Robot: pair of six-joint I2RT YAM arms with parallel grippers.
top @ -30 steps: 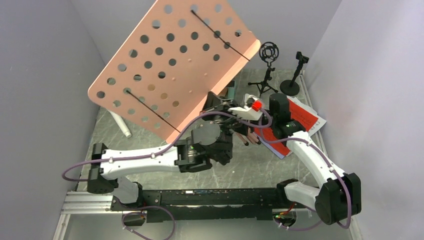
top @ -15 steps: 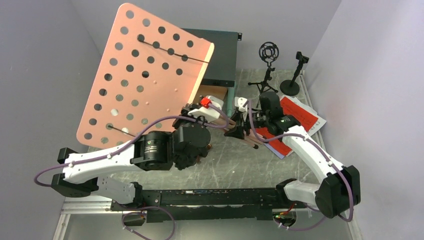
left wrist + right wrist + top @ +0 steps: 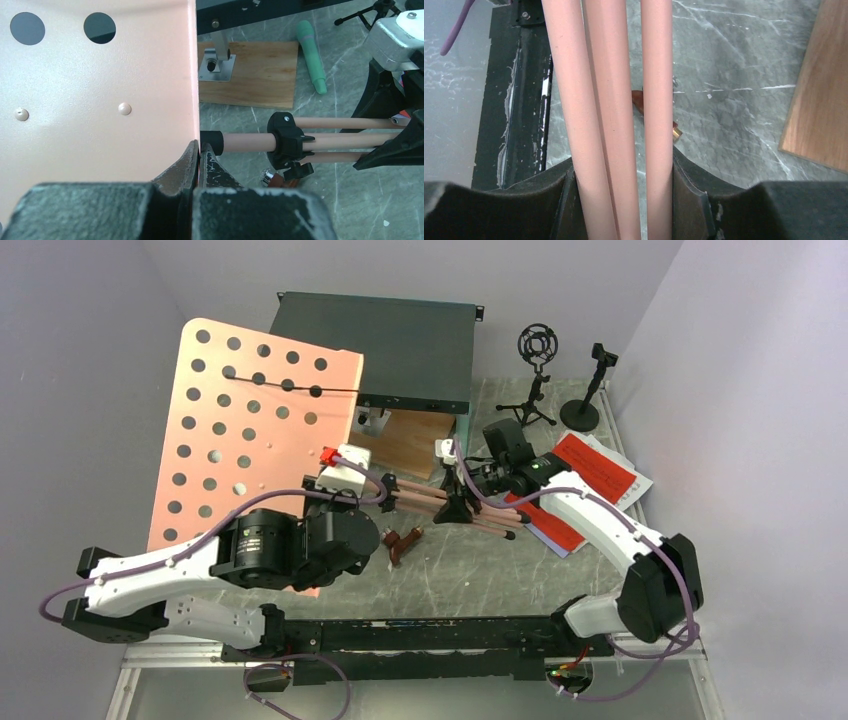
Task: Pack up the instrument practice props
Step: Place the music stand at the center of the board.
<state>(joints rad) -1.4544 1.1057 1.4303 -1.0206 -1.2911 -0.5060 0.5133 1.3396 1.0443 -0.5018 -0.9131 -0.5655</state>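
The pink perforated music desk (image 3: 250, 440) hangs tilted over the table's left side. My left gripper (image 3: 325, 502) is shut on its lower right edge; in the left wrist view the left gripper (image 3: 200, 150) pinches the thin plate (image 3: 100, 100). The folded pink tripod legs (image 3: 415, 497) run right from the desk, and my right gripper (image 3: 458, 502) is shut around them. The right wrist view shows the legs (image 3: 619, 100) filling the right gripper (image 3: 621, 170). A mint microphone (image 3: 311, 55) lies beside a wooden board. Red and white sheet-music pages (image 3: 600, 465) lie at the right. Two black mic mounts (image 3: 537, 345) (image 3: 598, 365) stand at the back.
A big dark grey flat metal box (image 3: 400, 340) stands raised at the back, over a wooden board (image 3: 410, 440). A small brown wooden piece (image 3: 403, 542) lies on the marbled tabletop under the legs. Grey walls close in on the left, right and back.
The music desk has swung from high over the back down to the left, uncovering the dark box. My left arm moved left with it; the right gripper followed leftward along the legs.
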